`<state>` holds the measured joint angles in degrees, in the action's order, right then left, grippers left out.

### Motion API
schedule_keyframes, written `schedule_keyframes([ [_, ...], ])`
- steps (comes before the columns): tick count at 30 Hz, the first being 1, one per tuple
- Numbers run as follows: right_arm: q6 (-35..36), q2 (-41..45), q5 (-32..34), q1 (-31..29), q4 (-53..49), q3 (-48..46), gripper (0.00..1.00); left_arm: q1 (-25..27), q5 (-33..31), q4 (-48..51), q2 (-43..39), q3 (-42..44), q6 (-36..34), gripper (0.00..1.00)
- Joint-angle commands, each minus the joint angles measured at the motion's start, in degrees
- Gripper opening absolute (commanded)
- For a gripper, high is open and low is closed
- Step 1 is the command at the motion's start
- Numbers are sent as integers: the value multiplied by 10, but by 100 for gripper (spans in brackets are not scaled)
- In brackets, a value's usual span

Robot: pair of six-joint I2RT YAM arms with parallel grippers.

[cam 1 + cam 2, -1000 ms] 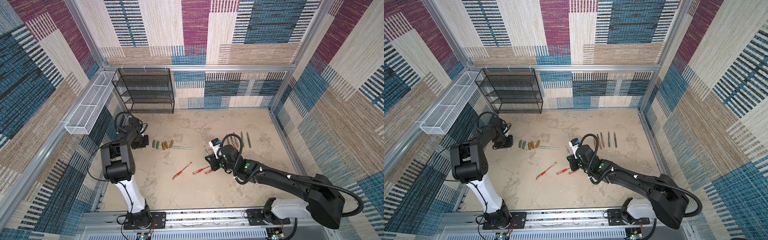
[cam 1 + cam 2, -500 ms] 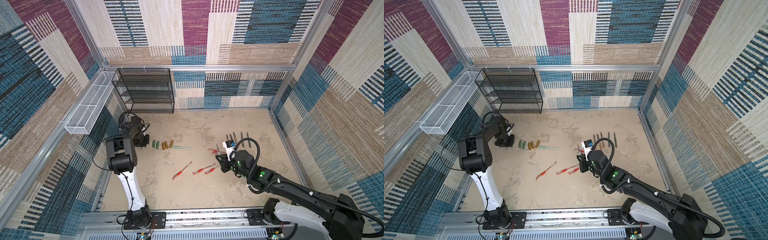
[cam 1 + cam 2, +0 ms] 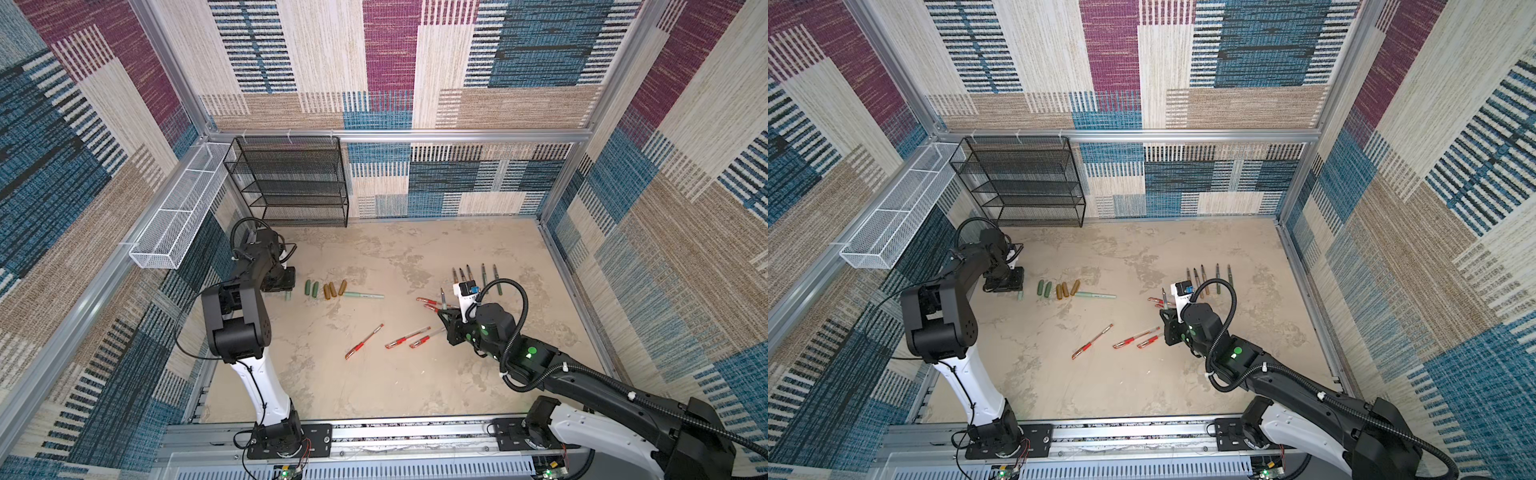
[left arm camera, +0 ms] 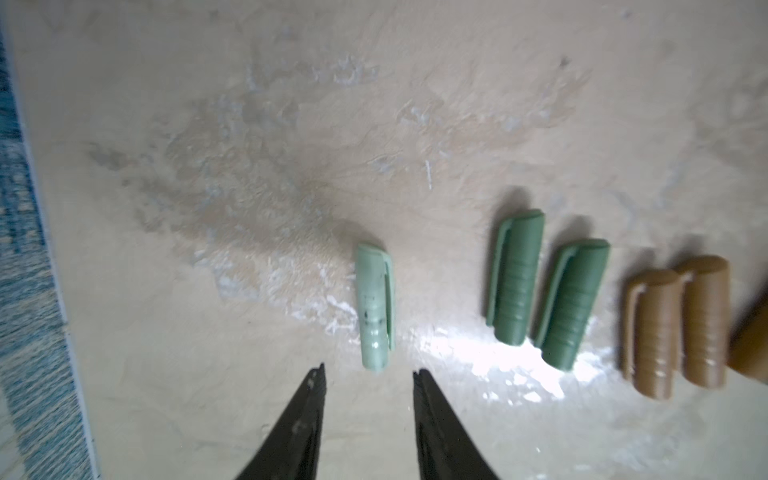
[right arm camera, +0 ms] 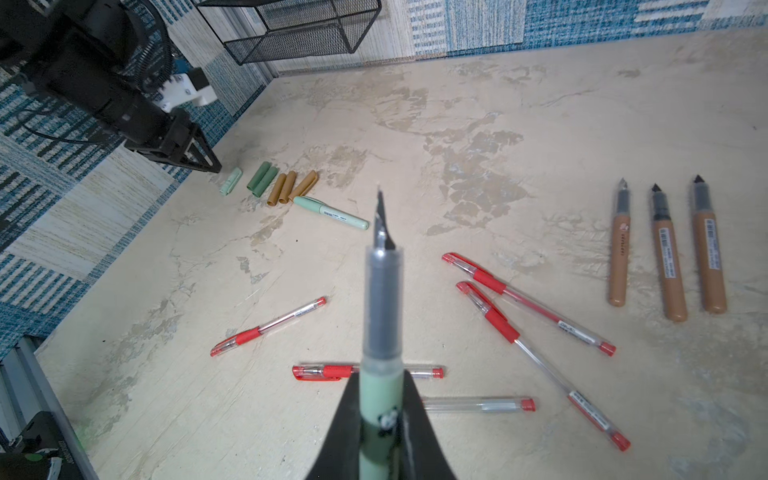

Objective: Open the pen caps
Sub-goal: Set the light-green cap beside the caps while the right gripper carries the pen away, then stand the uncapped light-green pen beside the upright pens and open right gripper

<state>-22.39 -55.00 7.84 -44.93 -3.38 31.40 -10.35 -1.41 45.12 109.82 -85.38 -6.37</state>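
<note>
My left gripper (image 4: 368,372) is open, low over the table at the left. A pale mint pen cap (image 4: 376,311) lies loose just past its tips, touching neither. Beside it lie two dark green caps (image 4: 515,278) and several golden brown caps (image 4: 654,332); in a top view they form a row (image 3: 328,289). My right gripper (image 5: 381,374) is shut on a mint pen barrel (image 5: 382,291) with its nib bare, held above the table at the right (image 3: 444,313). A capped mint pen (image 5: 330,212) lies near the row. Several red capped pens (image 5: 268,326) are scattered in the middle.
Uncapped brown and green barrels (image 3: 469,276) lie in a row at the back right. A black wire shelf (image 3: 291,183) stands against the back wall. A white mesh basket (image 3: 178,216) hangs on the left wall. Patterned walls enclose the table.
My left gripper has opened, and the pale mint cap now lies free on the table. My right gripper has carried the uncapped mint barrel to the right.
</note>
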Motion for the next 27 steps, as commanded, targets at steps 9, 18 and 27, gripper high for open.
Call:
schedule_keyframes([
  [9,40,-58,-9,59,-7,69,0,39,74,-33,-218,95,-16,47],
  [18,74,-169,-56,124,-8,153,0,50,154,-36,-368,164,-11,51],
  [27,100,-289,-112,176,-17,230,0,53,185,-80,-514,307,9,63],
])
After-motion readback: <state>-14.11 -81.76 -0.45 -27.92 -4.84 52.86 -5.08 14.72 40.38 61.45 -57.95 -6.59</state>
